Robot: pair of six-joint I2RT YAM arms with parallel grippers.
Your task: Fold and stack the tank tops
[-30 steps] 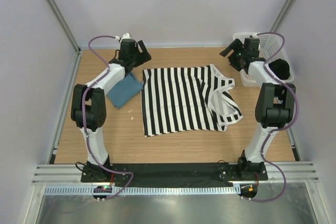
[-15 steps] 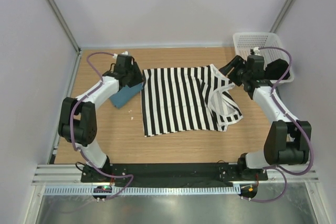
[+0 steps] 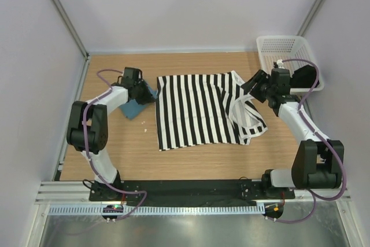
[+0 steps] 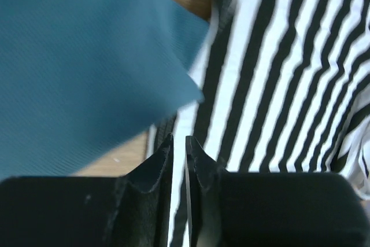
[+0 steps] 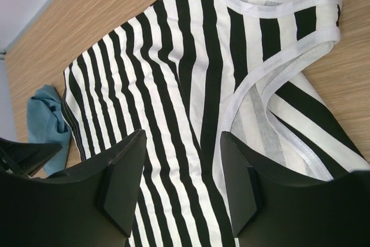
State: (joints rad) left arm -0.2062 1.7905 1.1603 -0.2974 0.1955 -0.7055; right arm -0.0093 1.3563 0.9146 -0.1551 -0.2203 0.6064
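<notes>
Black-fingered left gripper (image 4: 179, 143) is almost closed at the edge of the seemingly folded teal top, just beside the striped top, while the right gripper (image 5: 182, 137) hovers open and empty over the straps, folding and stacking not yet done.

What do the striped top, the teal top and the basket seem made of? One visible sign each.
Striped top: soft matte cloth, probably knit; it wrinkles. Teal top: matte fabric with fine ribbed texture. Basket: white, likely plastic; rigid mesh walls.
</notes>
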